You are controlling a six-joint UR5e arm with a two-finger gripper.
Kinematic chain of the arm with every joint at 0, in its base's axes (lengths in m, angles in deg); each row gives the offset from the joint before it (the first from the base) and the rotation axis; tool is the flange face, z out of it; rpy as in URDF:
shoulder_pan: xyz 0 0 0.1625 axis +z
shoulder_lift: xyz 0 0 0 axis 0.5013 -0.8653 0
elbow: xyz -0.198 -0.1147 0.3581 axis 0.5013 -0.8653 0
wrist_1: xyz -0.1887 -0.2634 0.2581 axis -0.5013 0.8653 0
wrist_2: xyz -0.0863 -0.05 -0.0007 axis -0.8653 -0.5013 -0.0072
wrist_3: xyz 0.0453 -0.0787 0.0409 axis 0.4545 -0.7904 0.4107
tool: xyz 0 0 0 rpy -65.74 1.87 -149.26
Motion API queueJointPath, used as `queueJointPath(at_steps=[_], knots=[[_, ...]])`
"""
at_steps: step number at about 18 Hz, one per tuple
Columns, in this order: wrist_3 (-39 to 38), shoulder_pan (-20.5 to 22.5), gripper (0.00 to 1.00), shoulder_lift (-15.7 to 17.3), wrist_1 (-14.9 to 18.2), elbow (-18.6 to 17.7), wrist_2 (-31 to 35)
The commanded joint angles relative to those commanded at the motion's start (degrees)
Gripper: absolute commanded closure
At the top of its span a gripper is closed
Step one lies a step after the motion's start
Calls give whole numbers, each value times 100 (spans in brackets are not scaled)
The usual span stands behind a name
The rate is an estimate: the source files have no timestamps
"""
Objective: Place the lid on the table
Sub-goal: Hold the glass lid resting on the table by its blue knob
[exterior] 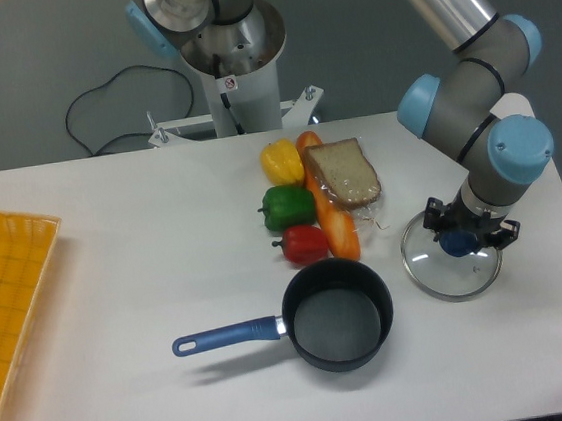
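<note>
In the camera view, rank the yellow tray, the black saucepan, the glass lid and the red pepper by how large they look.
1. yellow tray, though it is cut off by the frame edge
2. black saucepan, counting its handle
3. glass lid; about as wide as the pot's bowl alone
4. red pepper

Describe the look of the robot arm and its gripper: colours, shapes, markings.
The arm has silver-grey tubular links and rounded grey joints with light blue end caps. The gripper is small and black, its short dark fingers hard to make out. No markings are legible on it.

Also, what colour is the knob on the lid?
Blue, on the lid; shows best in the fixed camera view.
</note>
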Motion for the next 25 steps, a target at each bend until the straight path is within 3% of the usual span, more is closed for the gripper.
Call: queueJointPath(at_steps=[25], knots=[[18,0,41,-9,-18,-9,0]])
